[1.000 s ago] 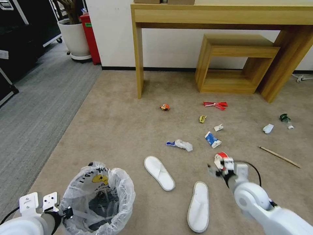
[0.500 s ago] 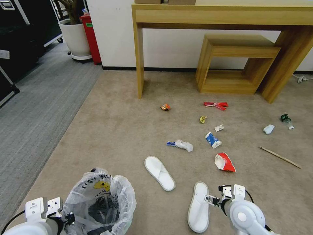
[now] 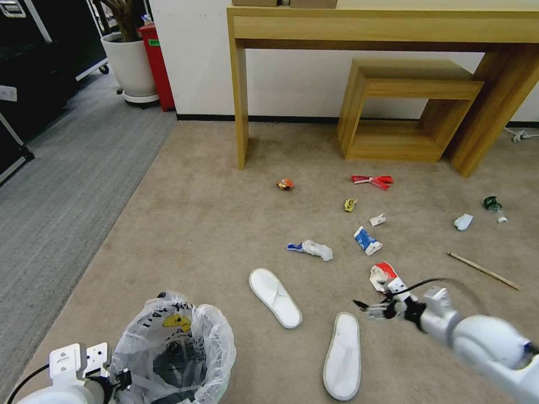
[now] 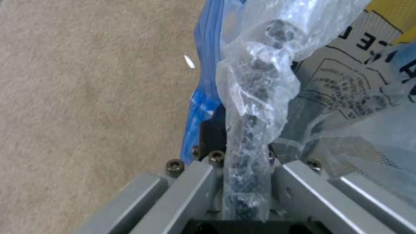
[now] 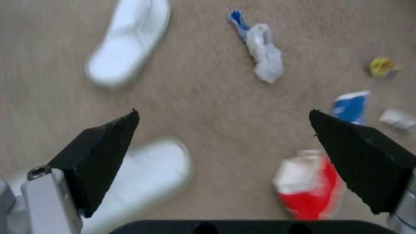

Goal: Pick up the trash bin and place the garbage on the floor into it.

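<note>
While clamped on the bag-covered rim of the trash bin [image 3: 171, 350], left tool [image 4: 245, 182] pinches crinkly plastic, bin held nearest, low at the left. Right tool [image 3: 375, 308], jaws spread wide, poised above the floor [image 3: 196, 224] between a white slipper [image 3: 342, 355] and a crumpled red-and-white wrapper [image 3: 384, 276]. Wrapper likely feather-light, soft and crushable, best nipped across its raised folded edge; slippers limp, easiest at the strap. Farther out: second slipper [image 3: 274, 296], wadded white paper [image 3: 313, 249], blue carton [image 3: 366, 240], wooden stick [image 3: 482, 270], green-label bottle [image 3: 493, 206], red wrappers [image 3: 372, 180]. Short beige carpet, grey at the left, wooden bench [image 3: 382, 28] against the white wall.
</note>
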Robot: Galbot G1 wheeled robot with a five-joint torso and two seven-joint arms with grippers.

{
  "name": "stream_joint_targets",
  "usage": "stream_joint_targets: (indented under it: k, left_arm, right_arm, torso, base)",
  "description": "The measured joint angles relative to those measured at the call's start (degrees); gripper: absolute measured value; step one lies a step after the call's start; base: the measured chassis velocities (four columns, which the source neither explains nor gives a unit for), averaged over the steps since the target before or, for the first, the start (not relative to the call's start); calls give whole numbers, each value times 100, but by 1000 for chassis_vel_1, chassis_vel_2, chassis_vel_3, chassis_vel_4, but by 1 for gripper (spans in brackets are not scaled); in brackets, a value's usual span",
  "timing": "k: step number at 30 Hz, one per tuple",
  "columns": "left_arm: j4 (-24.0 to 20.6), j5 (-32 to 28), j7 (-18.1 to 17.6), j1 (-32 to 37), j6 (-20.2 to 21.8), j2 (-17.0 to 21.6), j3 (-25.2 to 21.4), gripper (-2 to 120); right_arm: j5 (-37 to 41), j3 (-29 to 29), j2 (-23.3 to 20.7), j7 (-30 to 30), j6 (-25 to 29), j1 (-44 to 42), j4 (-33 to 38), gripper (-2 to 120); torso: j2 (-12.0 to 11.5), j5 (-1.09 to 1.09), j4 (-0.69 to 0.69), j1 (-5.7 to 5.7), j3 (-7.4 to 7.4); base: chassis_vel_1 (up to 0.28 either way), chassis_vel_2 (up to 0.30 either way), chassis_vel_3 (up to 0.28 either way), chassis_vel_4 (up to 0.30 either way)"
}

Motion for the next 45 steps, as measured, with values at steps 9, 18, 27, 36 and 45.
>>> stream_joint_targets:
  k: [9, 18, 27, 36, 45]
  left_arm:
    - [13, 33, 9, 24, 0, -34, 15, 0]
    - [20, 302, 110, 202, 23, -61, 15, 0]
    - [125, 395, 156, 170, 28, -91, 78, 0]
    - [175, 483, 173, 183, 38, -160, 118, 0]
    - [167, 569, 171, 229, 62, -233, 156, 0]
  right_arm:
    - [878, -65, 36, 1545, -1531, -149, 760, 100]
    - [3560, -208, 1785, 5053, -3277, -524, 1271, 100]
    - [4164, -46, 2007, 5489, -3487, -613, 1009, 100]
    - [4308, -252, 2619, 5608, -3531, -487, 670, 100]
    - [4160, -301, 2755, 5549, -3525, -400, 464, 100]
  torso:
    - [0, -7, 0, 0, -1]
    - [0, -6, -1, 0, -1]
    - [0, -9, -1, 0, -1]
    - [0, -7, -1, 0, -2]
    - [0, -8, -1, -1, -1]
  base:
    - [0, 0, 0, 0]
    - [0, 0, 0, 0]
    - [0, 0, 0, 0]
    - [0, 0, 0, 0]
    - [0, 0, 0, 0]
